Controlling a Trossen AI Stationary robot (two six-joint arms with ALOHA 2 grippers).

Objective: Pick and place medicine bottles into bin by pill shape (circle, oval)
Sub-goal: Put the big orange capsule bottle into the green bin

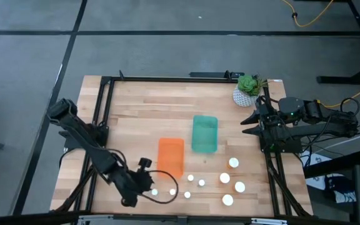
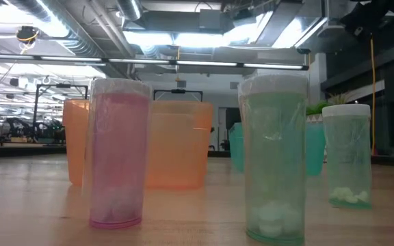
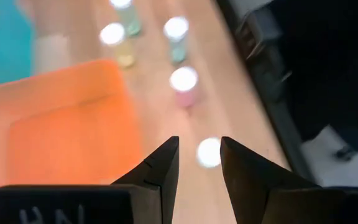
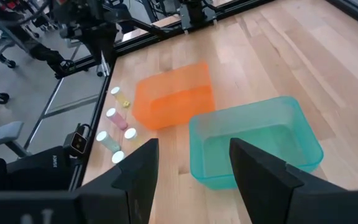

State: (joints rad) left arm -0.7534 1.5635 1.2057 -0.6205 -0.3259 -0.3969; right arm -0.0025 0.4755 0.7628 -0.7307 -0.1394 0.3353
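Several white-topped medicine bottles (image 1: 224, 178) stand upright on their bases along the table's near side, right of my left gripper. In the low view a pink bottle (image 2: 118, 157) and a green one (image 2: 273, 160) stand close up, with pills at the bottom. My left gripper (image 1: 145, 181) is open near the table's near edge, beside the leftmost small bottle (image 1: 155, 192). In the left wrist view that gripper (image 3: 199, 149) is above this bottle (image 3: 209, 152), whose white top shows between the fingertips. My right gripper (image 1: 250, 119) is open and empty at the table's right side.
An orange bin (image 1: 171, 156) and a teal bin (image 1: 204, 133) stand side by side mid-table, both also in the right wrist view: the orange bin (image 4: 173, 99), the teal bin (image 4: 253, 143). A white plant pot (image 1: 245, 90) stands at the far right corner. Black frame rails run along the table's edges.
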